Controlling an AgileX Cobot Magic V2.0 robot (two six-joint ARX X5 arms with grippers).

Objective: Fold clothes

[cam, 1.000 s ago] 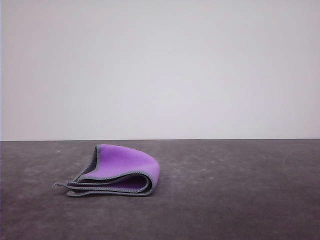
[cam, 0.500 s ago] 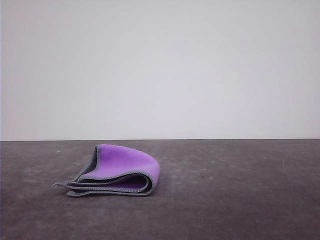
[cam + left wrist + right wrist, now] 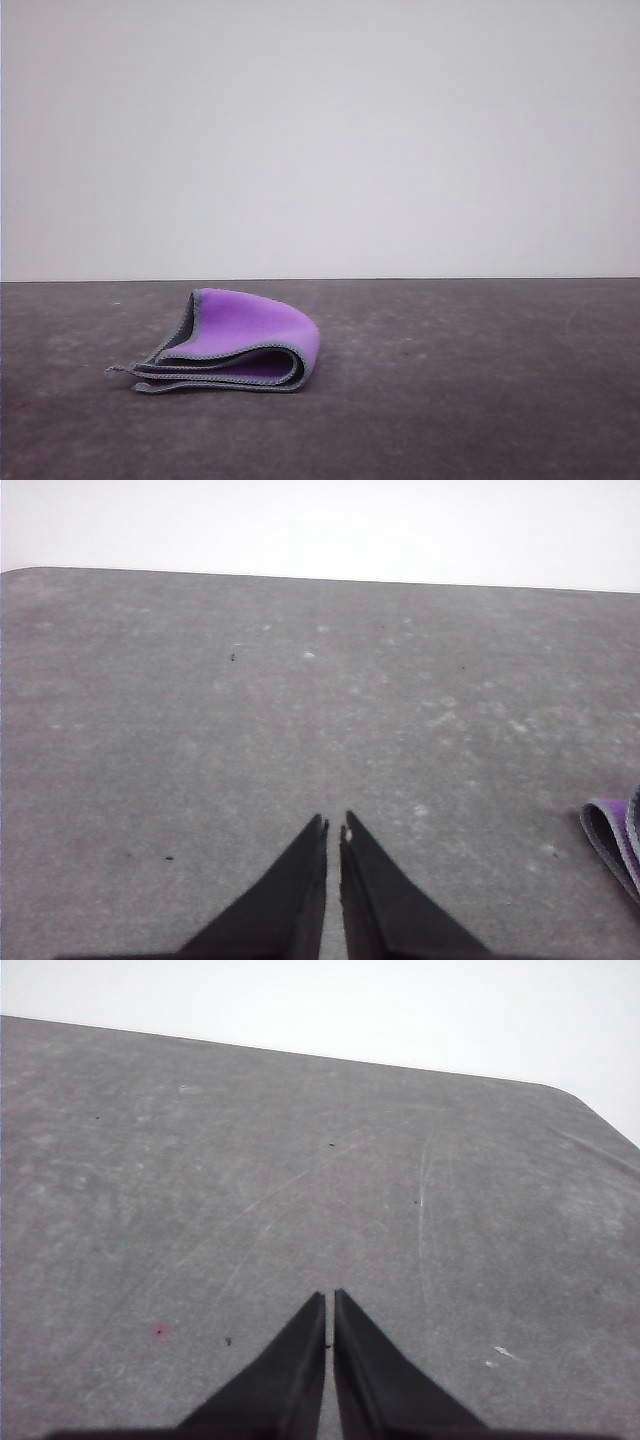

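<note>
Cloth [image 3: 240, 340] lies folded on a dark grey table [image 3: 470, 400], left of the middle in the front view, with a pale wall [image 3: 320, 130] behind. The fold shows bright purple on the upper, outer face, which rises in a rounded hump toward the right side of the bundle. Grey stitched edging runs along the stacked layers, which lie flat and taper to a thin point at the left. A dark gap opens between the top layer and the ones beneath it. In the left wrist view, the left gripper [image 3: 333, 828] has its two black fingers drawn together, tips nearly touching, with nothing between them, above bare table; a small purple and grey edge of the cloth [image 3: 612, 837] sits well apart from the fingertips. In the right wrist view, the right gripper [image 3: 329, 1298] is likewise pinched together and empty, above a lightly scratched stretch of table [image 3: 200, 1160].
</note>
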